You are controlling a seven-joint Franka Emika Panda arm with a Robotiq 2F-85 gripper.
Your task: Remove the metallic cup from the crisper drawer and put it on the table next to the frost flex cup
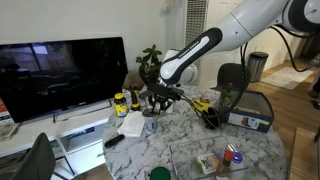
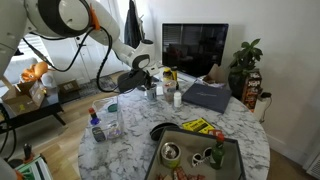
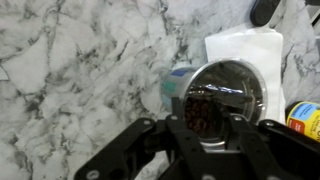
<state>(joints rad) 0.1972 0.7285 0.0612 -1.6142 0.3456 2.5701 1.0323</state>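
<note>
The claw (image 3: pixel 213 116) is hanging close over the marble table (image 3: pixel 80 70), its dark fingers (image 3: pixel 192 112) reaching across the near rim of the metallic cup (image 3: pixel 230 85). The fingers are sitting fairly close together, but whether they are pinching the rim or merely hovering at it I cannot tell. The metallic cup is standing upright on the table, or just above it, with its dark inside showing. A small pale plastic cup (image 3: pixel 176 80) is sitting just beside it. Behind both, a white napkin (image 3: pixel 245 45) is lying flat, and a yellow-labelled jar (image 3: pixel 305 118) is standing near the cup. Farther off, in an exterior view, the white arm (image 1: pixel 215 40) is bending down over the table in front of a dark television (image 1: pixel 60 75).
</note>
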